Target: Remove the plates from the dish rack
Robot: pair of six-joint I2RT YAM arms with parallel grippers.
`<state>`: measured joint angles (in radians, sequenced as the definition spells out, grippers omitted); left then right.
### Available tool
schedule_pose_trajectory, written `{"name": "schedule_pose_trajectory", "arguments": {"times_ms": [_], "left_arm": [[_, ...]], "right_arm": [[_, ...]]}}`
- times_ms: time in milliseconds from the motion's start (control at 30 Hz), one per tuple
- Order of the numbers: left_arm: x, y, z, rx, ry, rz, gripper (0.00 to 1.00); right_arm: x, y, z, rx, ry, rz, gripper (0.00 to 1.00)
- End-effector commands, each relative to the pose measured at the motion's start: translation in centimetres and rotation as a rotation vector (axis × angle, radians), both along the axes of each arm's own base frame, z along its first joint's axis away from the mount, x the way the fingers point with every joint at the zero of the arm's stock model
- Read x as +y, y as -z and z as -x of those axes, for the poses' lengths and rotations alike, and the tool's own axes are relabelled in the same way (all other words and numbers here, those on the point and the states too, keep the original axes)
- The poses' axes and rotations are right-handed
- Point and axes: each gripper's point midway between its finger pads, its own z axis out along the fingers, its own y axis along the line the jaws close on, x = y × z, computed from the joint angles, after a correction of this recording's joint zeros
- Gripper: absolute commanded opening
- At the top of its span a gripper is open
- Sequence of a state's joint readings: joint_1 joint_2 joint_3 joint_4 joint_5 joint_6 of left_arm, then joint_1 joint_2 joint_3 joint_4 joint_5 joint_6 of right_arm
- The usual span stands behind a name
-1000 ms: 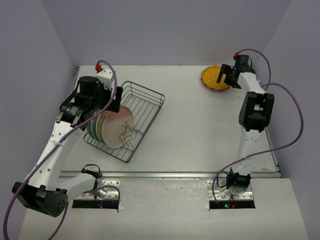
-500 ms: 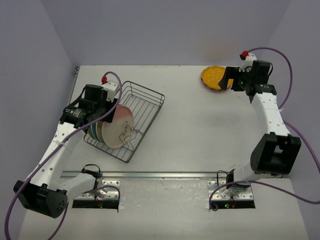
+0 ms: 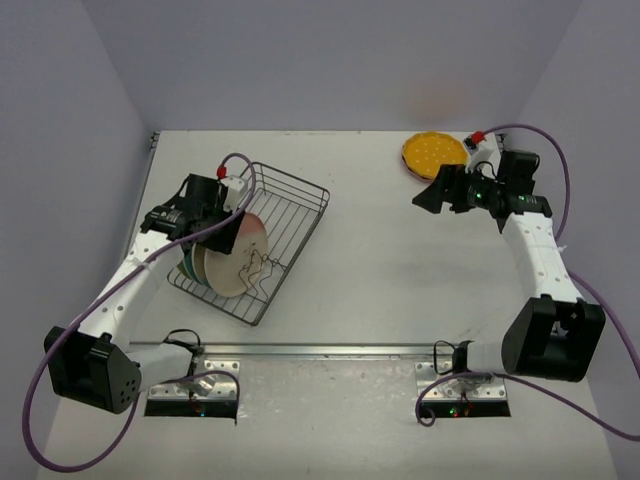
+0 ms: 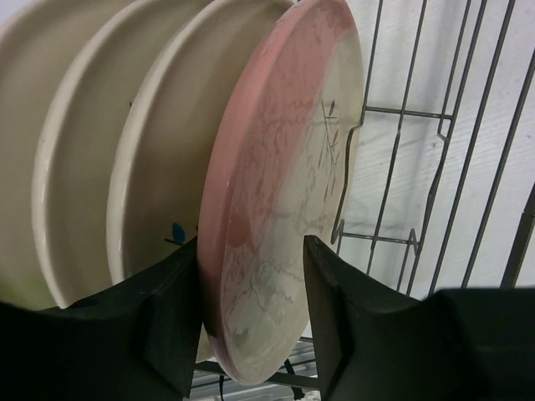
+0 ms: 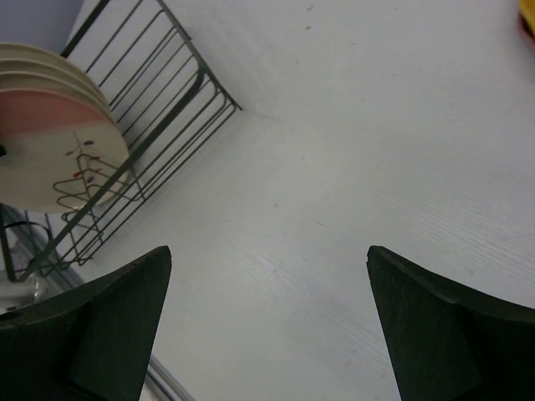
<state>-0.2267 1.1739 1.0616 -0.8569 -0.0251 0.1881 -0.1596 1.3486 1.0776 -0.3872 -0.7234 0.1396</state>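
The grey wire dish rack [image 3: 300,215] stands at the left with four plates upright in its near end. The front one is a cream-and-pink plate [image 3: 240,255]; my left gripper [image 3: 225,232] is closing on its upper rim. In the left wrist view the two dark fingers stand either side of that cream-and-pink plate [image 4: 284,167] at the left gripper [image 4: 251,284], with three cream plates [image 4: 84,150] behind it. An orange-yellow dotted plate [image 3: 435,153] lies flat at the back right. My right gripper [image 3: 432,195] hangs open just in front of it, holding nothing [image 5: 269,259].
The far half of the dish rack [image 4: 468,134] holds no plates. In the right wrist view the dish rack [image 5: 180,92] and the cream-and-pink plate [image 5: 50,150] lie ahead across bare table. Purple cables loop off both arms.
My left gripper is closing from wide open onto the cream-and-pink plate's rim. My right arm has drawn back from the orange-yellow plate and now points left toward the rack.
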Motion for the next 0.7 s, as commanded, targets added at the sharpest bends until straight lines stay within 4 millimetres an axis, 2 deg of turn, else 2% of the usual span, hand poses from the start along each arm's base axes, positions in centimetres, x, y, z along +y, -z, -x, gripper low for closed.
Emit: {"name": "schedule_pose_trajectory", "arguments": {"times_ms": [0, 133, 200, 233, 333, 433, 467, 533, 567, 600, 667], "left_arm": [[-3.0, -0.5, 0.1, 0.002, 0.083, 0.144, 0.43], [-4.0, -0.8, 0.5, 0.009, 0.125, 0.193, 0.22], [-4.3, -1.2, 0.6, 0.004, 0.135, 0.207, 0.07], [-4.3, -1.5, 0.6, -0.003, 0.139, 0.208, 0.02], [-4.2, -2.3, 0.5, -0.026, 0.140, 0.201, 0.00], [-3.9, -4.2, 0.1, -0.081, 0.144, 0.189, 0.00], [-3.9, -5.2, -0.2, -0.102, 0.148, 0.183, 0.00], [-3.7, -9.7, -1.2, -0.190, 0.147, 0.181, 0.00], [-3.8, -10.0, -1.3, -0.193, 0.149, 0.181, 0.00], [-3.9, -12.6, -1.6, -0.241, 0.167, 0.186, 0.00], [-4.3, -15.8, -1.7, -0.305, 0.200, 0.199, 0.00]], "right_arm": [[3.4, -3.0, 2.8, -0.077, -0.197, -0.146, 0.98], [4.7, -3.3, 4.3, -0.061, -0.272, -0.235, 0.98], [5.0, -3.2, 4.6, -0.063, -0.292, -0.259, 0.98], [5.1, -3.2, 4.8, -0.064, -0.298, -0.267, 0.98], [5.4, -3.4, 5.1, -0.069, -0.319, -0.282, 0.98], [5.5, -3.6, 5.4, -0.095, -0.345, -0.273, 0.98], [5.5, -3.7, 5.5, -0.108, -0.356, -0.268, 0.98], [5.7, -4.1, 5.9, -0.153, -0.397, -0.247, 0.99], [5.8, -4.3, 6.1, -0.180, -0.420, -0.236, 0.99], [5.9, -4.6, 6.4, -0.216, -0.459, -0.220, 0.99], [6.0, -5.2, 6.5, -0.228, -0.468, -0.218, 0.99]]}}
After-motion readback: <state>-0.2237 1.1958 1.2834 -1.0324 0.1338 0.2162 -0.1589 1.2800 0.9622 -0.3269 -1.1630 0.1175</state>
